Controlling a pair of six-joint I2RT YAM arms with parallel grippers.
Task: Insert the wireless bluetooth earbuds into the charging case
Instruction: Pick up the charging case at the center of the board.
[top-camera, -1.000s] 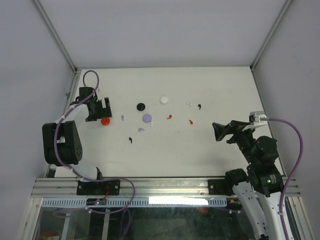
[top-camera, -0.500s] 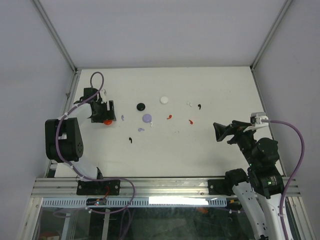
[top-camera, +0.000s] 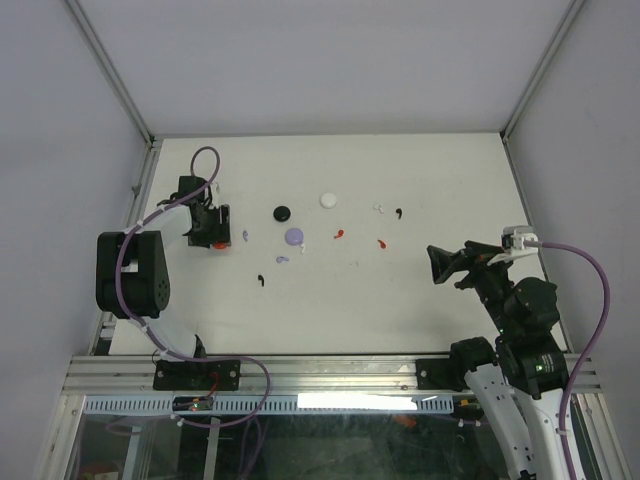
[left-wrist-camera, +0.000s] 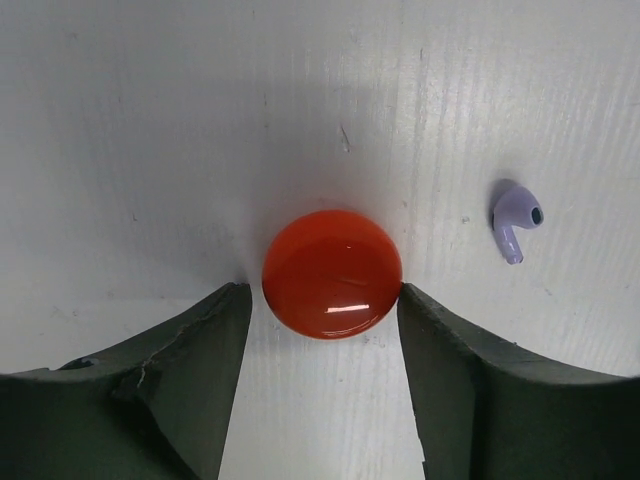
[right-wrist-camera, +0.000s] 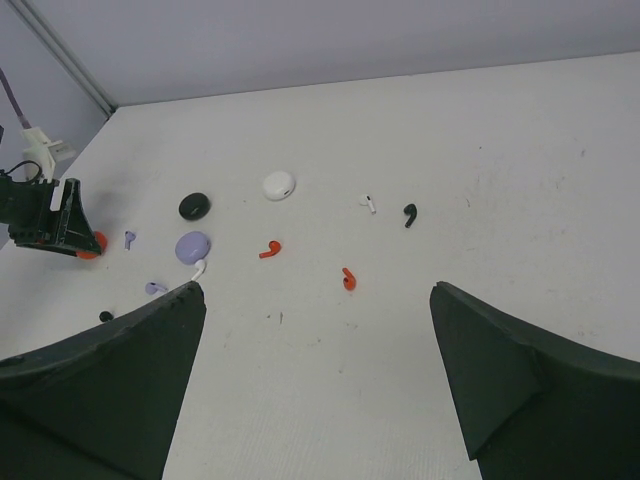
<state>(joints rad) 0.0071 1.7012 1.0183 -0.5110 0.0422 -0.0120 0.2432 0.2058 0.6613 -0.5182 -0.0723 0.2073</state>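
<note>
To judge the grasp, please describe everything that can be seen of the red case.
The red case is a round, glossy orange-red disc, seemingly smooth plastic, with no seam or opening showing. It lies flat on the white table, between the fingers of the left hand. One finger seems to touch its edge; the other stands just clear. A purple earbud lies apart beside it.

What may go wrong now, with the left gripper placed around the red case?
1. The red case is round and glossy, and the left gripper seems to touch it on one side only. When squeezed, it may slip out forward.
2. The purple earbud lies close beside one finger. A sliding case or a sideways move might knock it away.
</note>
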